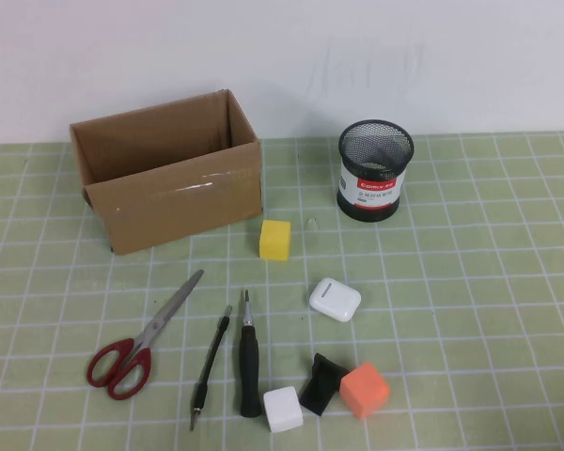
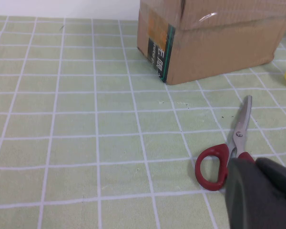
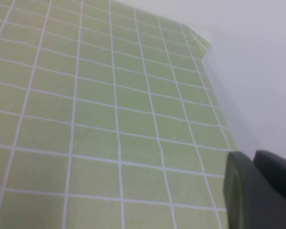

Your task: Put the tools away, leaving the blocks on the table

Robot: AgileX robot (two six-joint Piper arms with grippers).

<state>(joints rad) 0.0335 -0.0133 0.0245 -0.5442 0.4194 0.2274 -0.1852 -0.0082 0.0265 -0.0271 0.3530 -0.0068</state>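
**Green-gridded table: no tool stowed yet**

High view. Three tools lie flat on the table (image 1: 470, 282), near the robot's edge and left of centre: red-handled scissors (image 1: 136, 343), blades pointing toward the cardboard box (image 1: 169, 183); just beside them the thin black pen-like tool (image 1: 210, 366); then the black-handled screwdriver (image 1: 250, 362), tip pointing away from the robot. The box is open-topped and what shows of its inside is bare. A black mesh cup (image 1: 376, 171) stands to the right of the box. Yellow block (image 1: 274, 240) sits near the box's corner; white block (image 1: 283, 409) and orange block (image 1: 365, 390) flank a small black wedge (image 1: 320, 383). White earbud case (image 1: 335, 299) is mid-table. Neither arm shows clearly.

Left wrist view. Left gripper (image 2: 262, 195) hangs high, short of the scissors' red handles (image 2: 213, 166), with the box corner beyond. Its fingers are closed.

Right wrist view. Right gripper (image 3: 260, 191) is over bare table near the edge, away from every item. Finger state: closed.

Judgement: nothing done; all three tools remain. Blocks are already where they belong. Scissors look like the first pick.
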